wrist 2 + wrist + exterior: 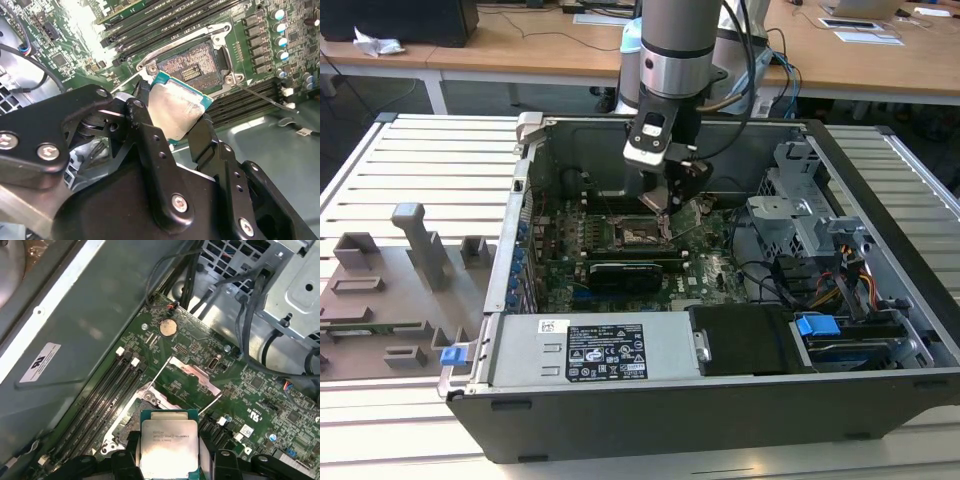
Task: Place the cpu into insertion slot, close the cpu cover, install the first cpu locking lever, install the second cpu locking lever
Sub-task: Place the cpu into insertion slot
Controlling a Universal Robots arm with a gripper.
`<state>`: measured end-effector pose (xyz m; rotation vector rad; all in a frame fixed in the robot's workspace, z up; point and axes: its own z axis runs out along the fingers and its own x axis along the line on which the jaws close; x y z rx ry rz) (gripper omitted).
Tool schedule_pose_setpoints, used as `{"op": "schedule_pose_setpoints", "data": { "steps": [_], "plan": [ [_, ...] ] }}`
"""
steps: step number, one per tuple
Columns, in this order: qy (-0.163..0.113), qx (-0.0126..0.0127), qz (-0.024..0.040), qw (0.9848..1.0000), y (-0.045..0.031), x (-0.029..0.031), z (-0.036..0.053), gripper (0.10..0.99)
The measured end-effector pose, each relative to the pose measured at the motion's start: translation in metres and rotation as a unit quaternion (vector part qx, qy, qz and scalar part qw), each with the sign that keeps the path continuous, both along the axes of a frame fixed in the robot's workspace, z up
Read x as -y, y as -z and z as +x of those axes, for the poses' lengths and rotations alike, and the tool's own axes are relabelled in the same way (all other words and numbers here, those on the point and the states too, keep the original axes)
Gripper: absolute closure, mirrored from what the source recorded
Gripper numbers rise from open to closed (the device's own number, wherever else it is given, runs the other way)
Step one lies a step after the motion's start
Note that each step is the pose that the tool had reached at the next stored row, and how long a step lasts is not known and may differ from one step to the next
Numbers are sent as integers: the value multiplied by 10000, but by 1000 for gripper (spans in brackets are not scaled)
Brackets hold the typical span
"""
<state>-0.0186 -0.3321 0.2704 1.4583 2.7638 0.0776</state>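
Gripping: gripper (172,116) clamped on the cpu (177,107) by two opposite edges, one black finger (202,137) on each
Cpu place: held above the insertion slot (192,65) and a little to one side of it, apparently tilted against it, not touching it
Insertion slot: bare, brownish pin field uncovered, nothing seated in it
Cpu cover (195,372): swung up and back from the insertion slot, well clear of the pin field
Locking levers: both released, thin wires, one (159,374) along one flank of the insertion slot, the other (210,404) along the opposite flank
Risk, pins: likely bent if lowered tilted or landed off the insertion slot's frame
Risk, orientation: a jam if turned the wrong way for the insertion slot; match not readable from here
Risk, slip: only a thin edge hold, so a twist or a drop onto the pin field possible
Risk, lever: a finger catching on a wire beside the insertion slot
Count: one cpu, one insertion slot, one cpu cover, two locking levers, one gripper with two fingers
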Motion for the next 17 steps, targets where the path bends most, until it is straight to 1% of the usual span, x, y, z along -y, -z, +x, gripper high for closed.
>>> {"op": "schedule_pose_setpoints", "data": {
  "steps": [2,4,10,14,17],
  "plan": [
    [151,0,0,9999,0,0,0,541],
    [246,0,0,9997,1,0,0,541],
    [556,0,-3,9985,2,0,0,541],
    [760,0,-7,9971,2,0,0,541],
    [929,0,-10,9957,3,0,0,541]
  ]
}}
